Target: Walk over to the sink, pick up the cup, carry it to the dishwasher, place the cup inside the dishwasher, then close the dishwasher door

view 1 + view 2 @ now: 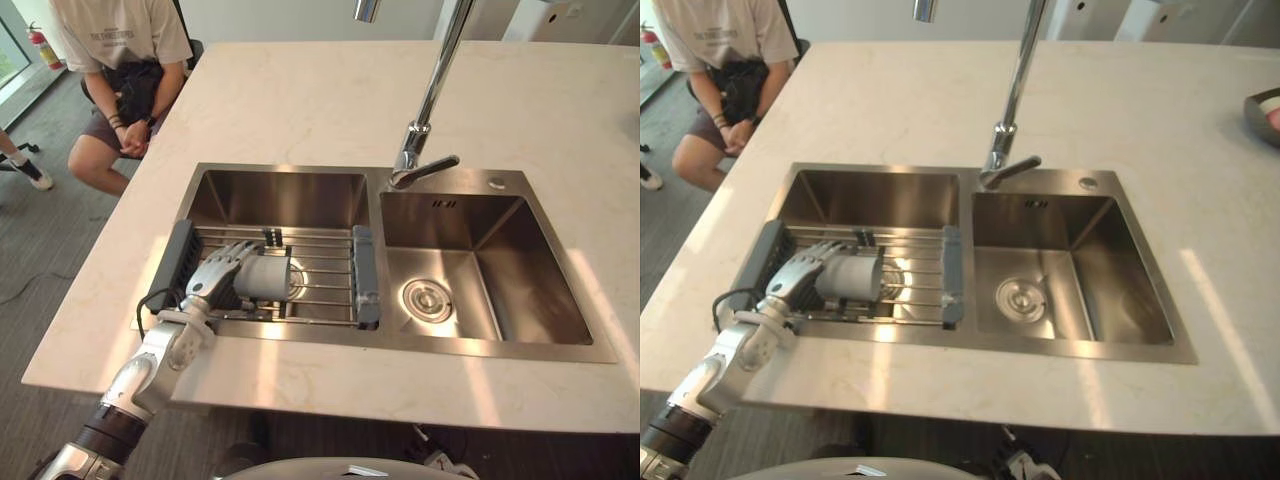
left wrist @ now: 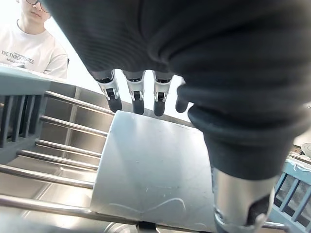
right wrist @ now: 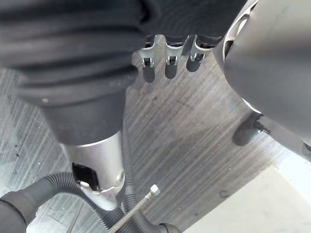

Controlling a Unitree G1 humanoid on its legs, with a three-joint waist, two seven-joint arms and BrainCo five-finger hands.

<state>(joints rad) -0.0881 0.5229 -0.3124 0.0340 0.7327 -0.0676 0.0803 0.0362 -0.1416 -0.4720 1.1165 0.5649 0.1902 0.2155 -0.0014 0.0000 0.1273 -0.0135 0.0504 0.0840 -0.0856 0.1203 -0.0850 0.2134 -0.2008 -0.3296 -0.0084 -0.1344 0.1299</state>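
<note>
left hand (image 1: 216,274) is down in the left basin of the sink (image 1: 290,172), laid over the cup (image 1: 266,277). its fingers (image 2: 114,100) curve across the cup's upper side with the dark tips at the far edge, and the thumb (image 2: 235,196) lies along the opposite side, so the hand is open around the cup. the cup is a plain grey one, lying on its side on the wire rack (image 1: 322,291), its open end turned toward the middle of the sink. it is in contact with the rack bars. the rack spans the left basin from side to side, with a dark end piece at each end. the right basin holds a round drain (image 1: 427,299) at its bottom. the tap (image 1: 428,105) rises from the back rim between the two basins, its lever pointing to the right. the sink is set in a pale stone counter (image 1: 300,90). a person (image 1: 122,62) in a light shirt sits beyond the counter's far left corner, hands together in the lap. right hand (image 3: 166,64) hangs above a grey striped floor (image 3: 189,131), fingers relaxed and holding nothing.
</note>
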